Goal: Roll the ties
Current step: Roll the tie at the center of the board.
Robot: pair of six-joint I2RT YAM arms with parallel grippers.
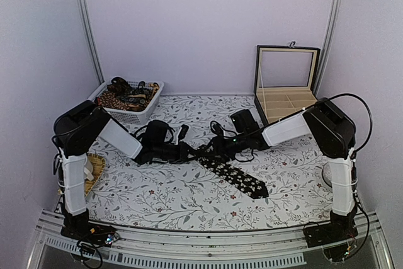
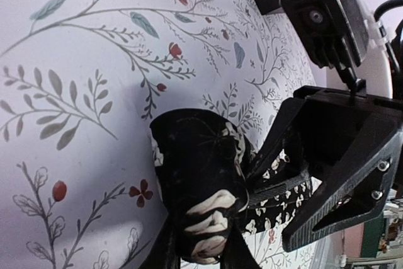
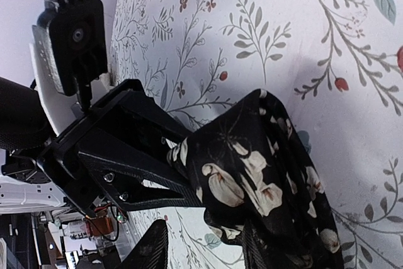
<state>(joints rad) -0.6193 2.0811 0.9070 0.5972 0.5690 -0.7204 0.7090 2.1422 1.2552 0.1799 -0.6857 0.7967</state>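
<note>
A black tie with pale flower specks (image 1: 242, 177) lies slantwise on the flowered tablecloth, its wide end towards the front right. Both grippers meet at its narrow end in the middle of the table. My left gripper (image 1: 189, 151) is shut on the rolled-up end (image 2: 201, 168), which fills the gap between its fingers (image 2: 201, 253). My right gripper (image 1: 211, 149) stands open (image 3: 204, 250). The tie (image 3: 252, 174) rests against one of its fingers, and cloth shows between them. Its jaws straddle the tie strip in the left wrist view (image 2: 271, 209).
A white basket (image 1: 148, 108) holding other patterned ties stands at the back left. An open black box (image 1: 286, 86) with compartments stands at the back right. A woven tan object (image 1: 94, 168) lies by the left arm's base.
</note>
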